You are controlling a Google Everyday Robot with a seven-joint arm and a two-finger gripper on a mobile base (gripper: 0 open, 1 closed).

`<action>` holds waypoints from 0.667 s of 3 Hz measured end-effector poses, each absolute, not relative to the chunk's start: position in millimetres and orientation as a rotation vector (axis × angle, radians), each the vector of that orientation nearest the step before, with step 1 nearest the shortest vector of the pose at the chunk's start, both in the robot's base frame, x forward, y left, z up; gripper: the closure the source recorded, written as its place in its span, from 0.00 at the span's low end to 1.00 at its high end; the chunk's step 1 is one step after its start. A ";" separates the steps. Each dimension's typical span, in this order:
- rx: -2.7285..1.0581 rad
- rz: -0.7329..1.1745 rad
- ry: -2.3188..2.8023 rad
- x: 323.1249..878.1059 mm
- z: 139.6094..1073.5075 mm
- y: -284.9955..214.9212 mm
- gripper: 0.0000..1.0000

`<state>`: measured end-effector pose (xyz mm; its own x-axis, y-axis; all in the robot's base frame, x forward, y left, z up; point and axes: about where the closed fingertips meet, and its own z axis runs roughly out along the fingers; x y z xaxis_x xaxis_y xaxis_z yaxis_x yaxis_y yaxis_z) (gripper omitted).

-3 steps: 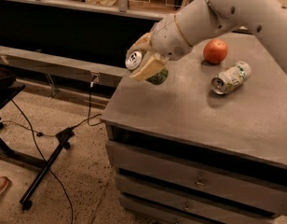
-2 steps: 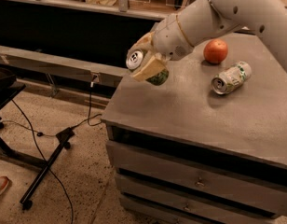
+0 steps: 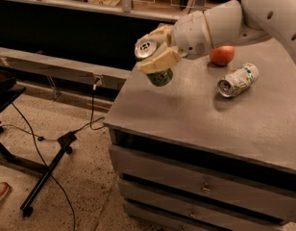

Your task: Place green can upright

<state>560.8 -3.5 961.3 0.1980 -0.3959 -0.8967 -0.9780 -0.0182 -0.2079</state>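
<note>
My gripper (image 3: 157,49) is at the left end of the grey cabinet top (image 3: 186,114), held a little above it. Its cream fingers (image 3: 160,60) are shut on the green can (image 3: 161,76). The can is tilted, its silver top (image 3: 145,48) facing up and to the left and its dark green bottom end pointing down toward the surface. Most of the can's body is hidden by the fingers. My white arm (image 3: 220,25) reaches in from the upper right.
A red-orange apple (image 3: 222,55) sits on the cabinet behind the arm. A paler white-and-light-green can (image 3: 238,80) lies on its side at the right. Drawers (image 3: 201,186) front the cabinet. A stand with cables (image 3: 47,172) is on the floor to the left.
The gripper with the can has shifted slightly right, further over the cabinet top, and the can is tipped a little more toward upright. The apple and the pale can have not moved.
</note>
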 end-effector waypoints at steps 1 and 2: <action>-1.468 0.914 1.421 544.4 968.7 -20.3 0.78; -1.371 1.019 1.426 536.7 945.2 -13.8 0.54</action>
<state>536.7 -13.8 945.2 0.0021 -0.2719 -0.9623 -0.9985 0.0518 -0.0168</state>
